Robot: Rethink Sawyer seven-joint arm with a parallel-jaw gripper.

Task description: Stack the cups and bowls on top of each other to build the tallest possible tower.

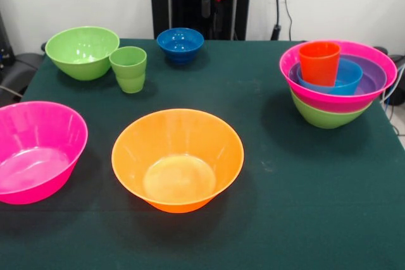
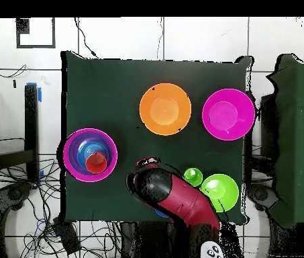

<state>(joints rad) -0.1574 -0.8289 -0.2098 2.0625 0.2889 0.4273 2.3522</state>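
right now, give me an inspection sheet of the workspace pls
surface: dark green table cloth, no spills seen
job's things: tower of a green bowl, pink, purple, blue, with the orange-red cup inside; loose: orange bowl, pink bowl, green bowl, green cup, blue bowl
clutter: nothing seen
gripper: arm over the robot's side of the table; fingers not visible
cables: wires on the floor beside the table
surroundings: tiled floor, white wall

1. The tower (image 1: 337, 86) stands at the table's (image 1: 297, 219) right side, a cup (image 1: 319, 62) on top.
2. Two big bowls (image 1: 178, 159) sit side by side in front.
3. Behind them stand a medium bowl (image 1: 82, 52), a second cup (image 1: 129, 69) and a small bowl (image 1: 180, 43).
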